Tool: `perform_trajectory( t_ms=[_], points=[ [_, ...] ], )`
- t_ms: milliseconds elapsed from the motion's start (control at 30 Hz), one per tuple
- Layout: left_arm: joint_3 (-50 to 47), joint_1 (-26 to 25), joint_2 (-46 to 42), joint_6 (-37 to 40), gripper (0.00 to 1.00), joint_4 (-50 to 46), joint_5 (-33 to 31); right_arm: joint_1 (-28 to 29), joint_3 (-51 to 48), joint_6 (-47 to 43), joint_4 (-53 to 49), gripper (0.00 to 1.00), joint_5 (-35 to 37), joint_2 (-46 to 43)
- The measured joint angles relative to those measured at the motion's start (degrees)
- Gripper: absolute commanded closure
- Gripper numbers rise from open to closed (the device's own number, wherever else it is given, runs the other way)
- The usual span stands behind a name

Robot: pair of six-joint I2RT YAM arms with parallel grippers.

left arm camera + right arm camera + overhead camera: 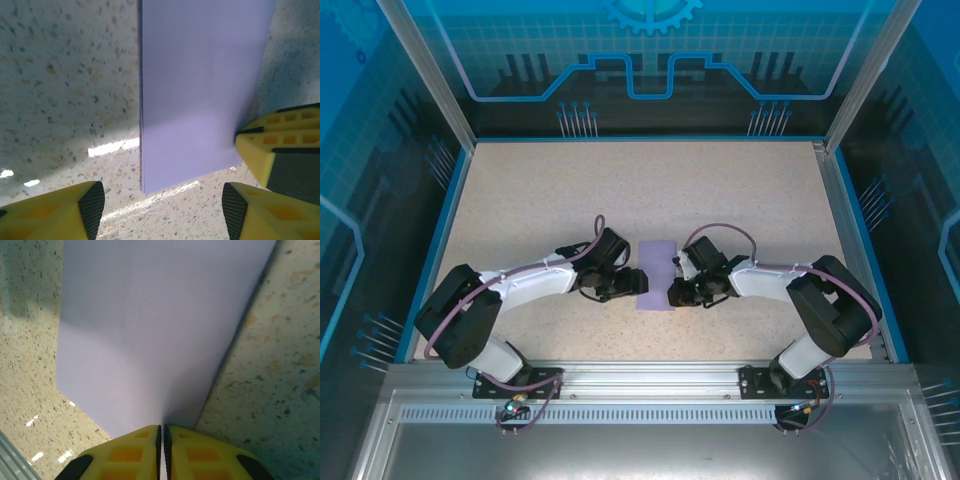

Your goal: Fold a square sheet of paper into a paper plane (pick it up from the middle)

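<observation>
1. Square sheet of paper (pixel 656 275): lavender, lying on the speckled table (pixel 750 200) midway between the left and right edges and closer to the near edge than the far one. From above it shows as a narrow oblong, not a square.
2. Right gripper (pixel 682 290): at the sheet's right-hand edge, toward the near corner. In its own wrist view the yellow fingers (pixel 135 455) are pressed together with the paper's edge (pixel 150 330) running in between them, so it is pinching the sheet.
3. Left gripper (pixel 620 283): at the sheet's left side, jaws spread wide. In the left wrist view its fingertips (pixel 92 202) flank the near end of the paper (pixel 200 90) without touching it.
4. Progress, as a judgement: the oblong outline and the doubled-looking left edge suggest one centre fold is made. No pointed nose or triangular wings are visible, so the nose and wing folds are left to do.
</observation>
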Motion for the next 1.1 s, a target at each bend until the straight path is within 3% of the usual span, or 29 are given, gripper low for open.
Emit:
perform_trajectory(
  t_ms=[433, 633, 1100],
  points=[
    [6.01, 4.98, 6.01, 2.03, 0.33, 3.65, 0.24, 0.04, -3.28, 1.49, 5.05, 0.88, 0.22, -1.55],
    [8.98, 5.86, 9.68, 3.5, 0.33, 4.79, 0.66, -0.46, -3.41, 2.08, 4.87, 0.74, 0.09, -3.69],
    [8.98, 5.51, 13.18, 4.55, 0.43, 10.21, 5.92, -9.9, 3.48, 1.79, 6.4, 0.67, -3.85, 0.26]
  ],
)
